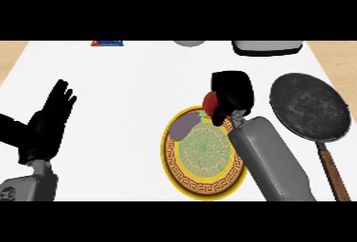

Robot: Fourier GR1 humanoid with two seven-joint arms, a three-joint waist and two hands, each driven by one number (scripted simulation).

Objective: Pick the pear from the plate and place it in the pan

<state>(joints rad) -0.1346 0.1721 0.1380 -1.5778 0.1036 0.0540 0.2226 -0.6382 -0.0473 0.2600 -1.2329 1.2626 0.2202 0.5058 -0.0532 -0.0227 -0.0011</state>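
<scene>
A red pear shows at the far rim of the yellow-rimmed plate, which has a green patterned middle. My right hand comes in over the plate's right side and curls round the pear, hiding most of it. A dull purple-grey shape lies on the plate's far left part. The black pan sits right of the hand, its brown handle pointing toward me. My left hand rests open at the far left, fingers up.
Along the counter's far edge stand a blue and red packet, a grey rounded object and a white and dark appliance. Wooden floor shows past both far corners.
</scene>
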